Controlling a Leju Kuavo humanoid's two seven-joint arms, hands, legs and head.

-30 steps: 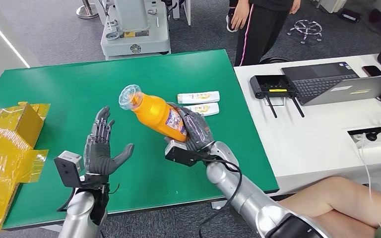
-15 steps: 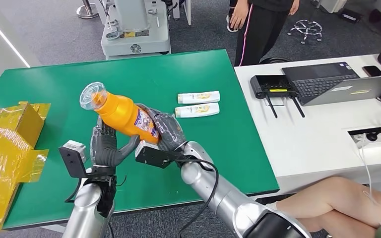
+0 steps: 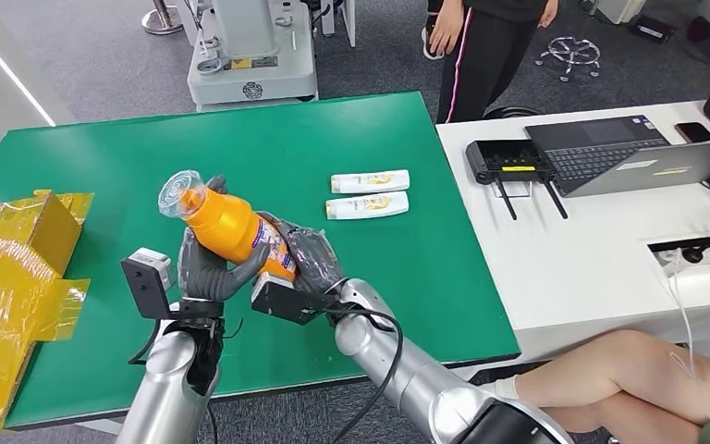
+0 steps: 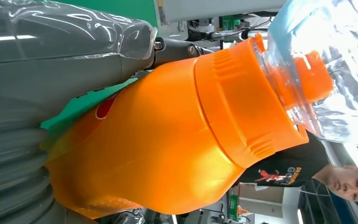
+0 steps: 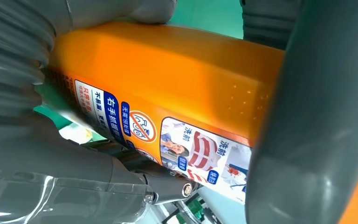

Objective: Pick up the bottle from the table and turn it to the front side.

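An orange bottle [image 3: 229, 228] with a clear cap [image 3: 180, 194] and a printed label is held tilted above the green table [image 3: 102, 157], cap pointing to the far left. My right hand [image 3: 310, 259] grips its base end. My left hand [image 3: 205, 270] wraps the bottle's middle from below, fingers behind it and thumb in front. The left wrist view has the orange bottle [image 4: 168, 140] and its clear cap [image 4: 326, 70] lying against the palm. In the right wrist view the label [image 5: 168, 140] on the bottle [image 5: 168, 70] faces the camera between my grey fingers [image 5: 303, 116].
Two white tubes [image 3: 370, 181] [image 3: 367, 204] lie on the green table to the right of the bottle. A yellow wrapped box [image 3: 9, 268] sits at the left edge. A white desk [image 3: 592, 250] with a router [image 3: 507, 160] and laptop [image 3: 601, 148] stands right. A person [image 3: 485, 46] stands beyond; a leg [image 3: 629, 370] is near right.
My right hand has carried the bottle leftward across the table to my left hand. The left hand, open a second ago, has closed its fingers and thumb around the bottle.
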